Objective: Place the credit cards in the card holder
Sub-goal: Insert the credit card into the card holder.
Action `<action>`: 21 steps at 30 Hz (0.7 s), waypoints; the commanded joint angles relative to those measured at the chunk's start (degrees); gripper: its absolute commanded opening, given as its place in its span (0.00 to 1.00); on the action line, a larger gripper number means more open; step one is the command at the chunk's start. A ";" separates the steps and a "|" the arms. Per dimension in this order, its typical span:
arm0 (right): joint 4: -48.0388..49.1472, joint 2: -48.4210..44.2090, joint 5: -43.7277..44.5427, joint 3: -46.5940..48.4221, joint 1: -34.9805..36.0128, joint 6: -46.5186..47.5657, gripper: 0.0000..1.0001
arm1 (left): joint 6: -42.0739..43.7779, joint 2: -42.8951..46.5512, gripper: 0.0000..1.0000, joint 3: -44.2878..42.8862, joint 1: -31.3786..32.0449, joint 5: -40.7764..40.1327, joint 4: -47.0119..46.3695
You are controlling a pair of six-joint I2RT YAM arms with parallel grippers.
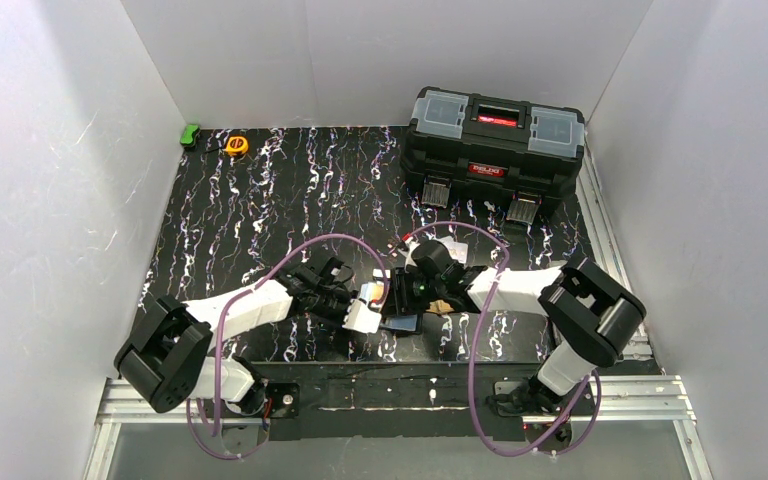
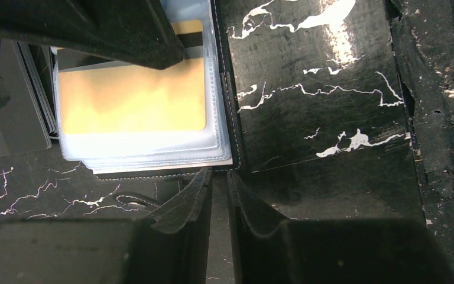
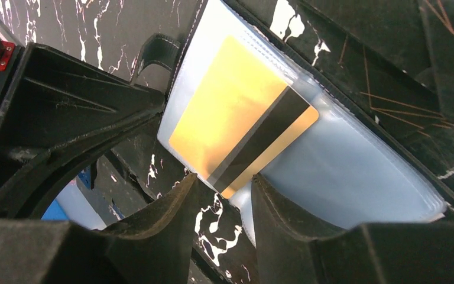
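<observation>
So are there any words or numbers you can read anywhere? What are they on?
No text reads clearly enough to quote.
Front red label on the toolbox: white letters, too blurred.
Top red label: too small.
Stack of cards: orange letters at its edge, cut off, too small.
Gold card in the card holder: no print showing.

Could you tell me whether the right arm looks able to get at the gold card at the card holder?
Probably yes: the right pincer stands open at the striped end of the gold card, with nothing between them; the card holder lies open, its sleeves facing up.
</observation>
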State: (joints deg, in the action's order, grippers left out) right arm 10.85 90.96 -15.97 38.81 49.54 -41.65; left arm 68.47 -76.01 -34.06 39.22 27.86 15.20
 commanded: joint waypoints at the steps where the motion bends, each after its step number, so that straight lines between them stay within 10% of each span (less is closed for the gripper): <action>1: 0.41 2.18 -0.64 3.34 1.11 1.23 0.45 | 0.53 1.28 0.15 1.87 0.67 2.10 2.52; 21: -5.22 -0.71 2.49 5.29 -1.60 5.18 0.48 | -0.51 4.24 0.15 2.88 0.82 1.15 3.87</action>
State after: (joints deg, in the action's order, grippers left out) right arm 6.09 89.97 -13.93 42.00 49.15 -38.48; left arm 68.34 -73.14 -32.01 39.88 27.92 15.70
